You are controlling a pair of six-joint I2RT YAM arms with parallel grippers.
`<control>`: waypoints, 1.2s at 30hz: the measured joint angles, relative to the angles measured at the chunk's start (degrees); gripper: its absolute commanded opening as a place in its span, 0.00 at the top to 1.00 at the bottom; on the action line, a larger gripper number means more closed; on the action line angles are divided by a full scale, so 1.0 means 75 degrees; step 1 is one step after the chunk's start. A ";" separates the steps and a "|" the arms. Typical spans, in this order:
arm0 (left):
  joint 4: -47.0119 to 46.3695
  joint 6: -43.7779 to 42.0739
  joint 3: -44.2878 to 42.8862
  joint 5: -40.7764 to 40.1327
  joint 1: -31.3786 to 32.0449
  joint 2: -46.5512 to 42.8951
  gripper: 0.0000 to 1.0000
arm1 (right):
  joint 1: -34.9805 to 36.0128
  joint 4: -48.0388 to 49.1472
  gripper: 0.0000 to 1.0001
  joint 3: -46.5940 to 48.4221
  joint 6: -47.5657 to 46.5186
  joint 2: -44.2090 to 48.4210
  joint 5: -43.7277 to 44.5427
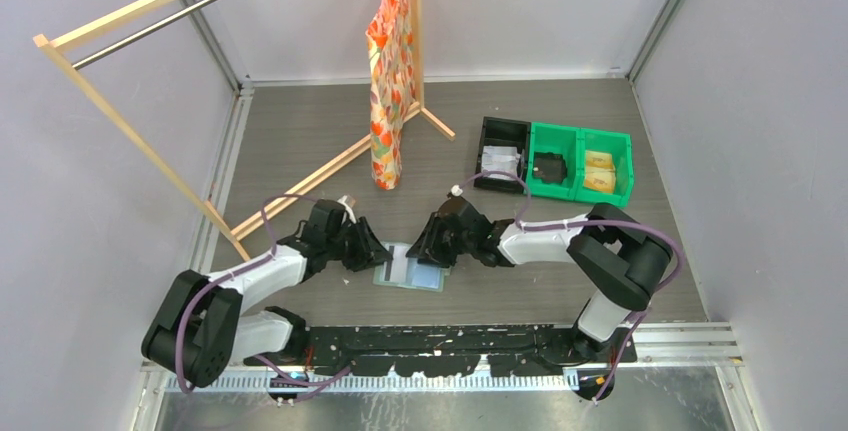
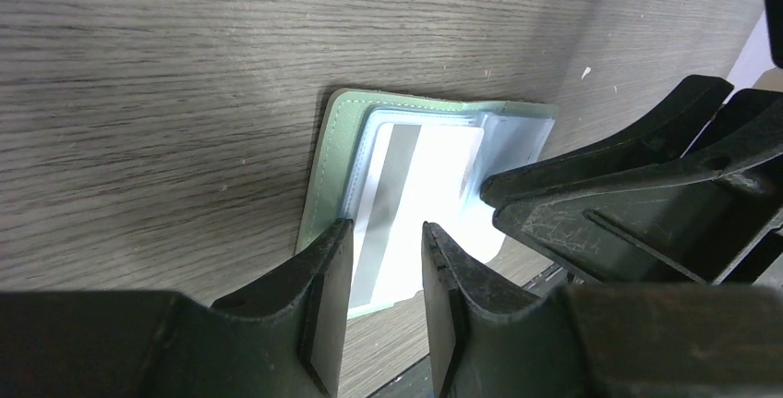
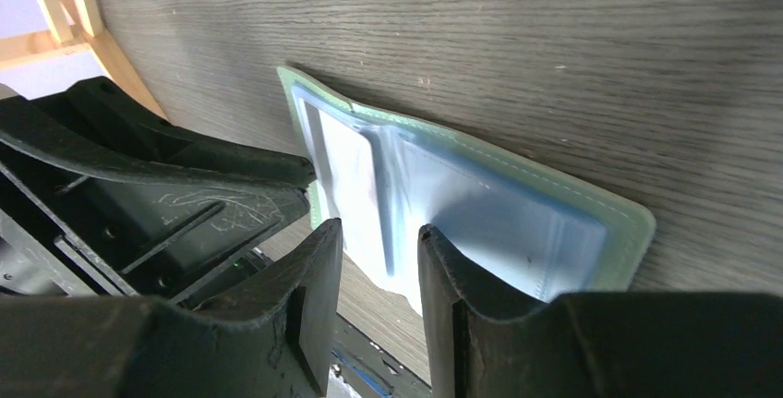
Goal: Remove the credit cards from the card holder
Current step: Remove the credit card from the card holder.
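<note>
The sage-green card holder lies open and flat on the table between my two grippers. In the left wrist view its green rim frames pale blue pockets, and a white card with a grey stripe sticks out of one pocket. My left gripper is open, with its tips just over the near edge of that card. My right gripper is open and low over the blue pocket side. One of its fingertips is at the card's corner. In the top view the left gripper and the right gripper face each other.
A black bin and two green bins stand at the back right. A wooden clothes rack with a patterned orange cloth stands at the back left. The arm bases and a black rail run along the near edge.
</note>
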State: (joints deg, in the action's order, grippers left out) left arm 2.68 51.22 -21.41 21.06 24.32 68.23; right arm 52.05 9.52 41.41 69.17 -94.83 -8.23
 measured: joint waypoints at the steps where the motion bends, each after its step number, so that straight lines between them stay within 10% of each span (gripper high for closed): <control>1: -0.0055 0.0015 0.0006 0.0012 0.0000 0.0032 0.65 | 0.0003 0.0082 0.60 -0.0006 0.0035 -0.0026 -0.0015; 36: -0.1378 0.0519 0.0385 0.0463 -0.0017 0.0440 0.66 | 0.0093 0.3497 0.87 -0.1291 0.1699 -0.0898 -0.0303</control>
State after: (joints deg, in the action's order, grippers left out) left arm -7.66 55.11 -18.52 24.53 24.18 71.53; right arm 52.75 35.75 31.73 81.91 -101.56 -10.50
